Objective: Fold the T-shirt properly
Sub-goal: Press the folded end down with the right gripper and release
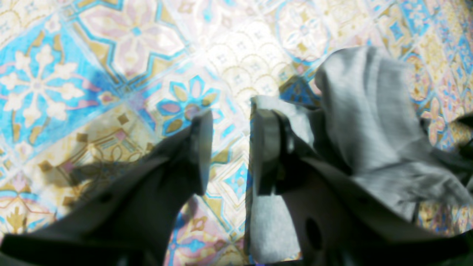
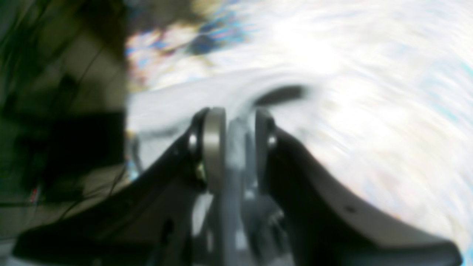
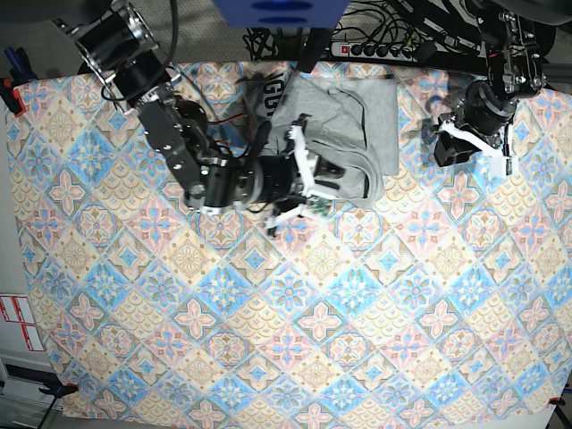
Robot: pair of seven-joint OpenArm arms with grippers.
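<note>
The T-shirt (image 3: 344, 130) lies bunched near the far edge of the tablecloth (image 3: 286, 295), a rumpled grey heap roughly squared off, its long axis running side to side along that far edge, with a scrap of black lettering showing at its far-left corner. The right gripper (image 3: 302, 174) sits at the shirt's near-left edge, fingers pointing into the cloth; its wrist view is blurred, but the jaws stand narrowly apart with a fold of grey fabric (image 2: 236, 147) between them, and I cannot tell whether they are pinching it or letting go. The left gripper (image 3: 451, 143) hangs well to the other side of the shirt, clear of it in the base view; its wrist view shows the jaws parted with bare tablecloth (image 1: 229, 162) in the gap, while grey cloth (image 1: 369, 122) lies beyond one finger rather than between them. The right arm is plainly nearer. By my reading, any next fold turns on that near-left edge. The whole near half of the tablecloth lies open for spreading; beyond the shirt's far side, cables (image 3: 384, 40) crowd close.
</note>
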